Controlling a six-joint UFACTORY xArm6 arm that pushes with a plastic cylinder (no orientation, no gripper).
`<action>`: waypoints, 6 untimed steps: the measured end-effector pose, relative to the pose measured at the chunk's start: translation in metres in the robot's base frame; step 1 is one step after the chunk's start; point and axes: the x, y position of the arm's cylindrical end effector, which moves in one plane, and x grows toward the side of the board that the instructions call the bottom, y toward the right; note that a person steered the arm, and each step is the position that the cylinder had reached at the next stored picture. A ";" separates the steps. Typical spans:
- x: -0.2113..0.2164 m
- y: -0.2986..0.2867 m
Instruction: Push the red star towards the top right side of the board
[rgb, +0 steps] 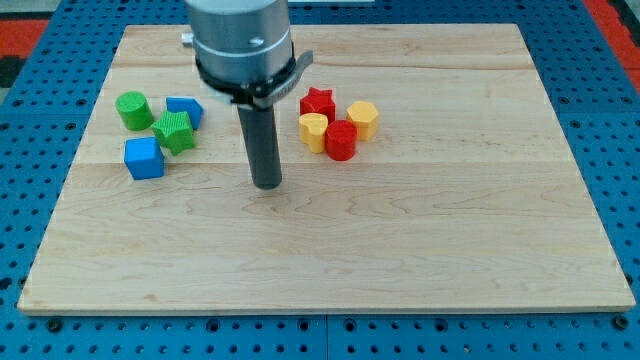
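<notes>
The red star (318, 102) lies on the wooden board (420, 230) a little above its middle, at the top left of a tight cluster. Touching or close beside it are a yellow heart-like block (313, 131), a red cylinder-like block (341, 140) and a yellow hexagonal block (363, 119). My tip (266, 184) rests on the board to the lower left of this cluster, about a block's width from the yellow heart-like block. The rod rises from it to the grey arm end (243, 45).
On the view's left stand a green cylinder (132, 110), a blue block (185, 111), a ribbed green block (175, 131) and a blue cube (144, 158). A blue pegboard surface (600, 120) surrounds the board.
</notes>
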 end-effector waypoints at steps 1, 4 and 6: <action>-0.018 0.000; -0.089 0.035; -0.142 0.132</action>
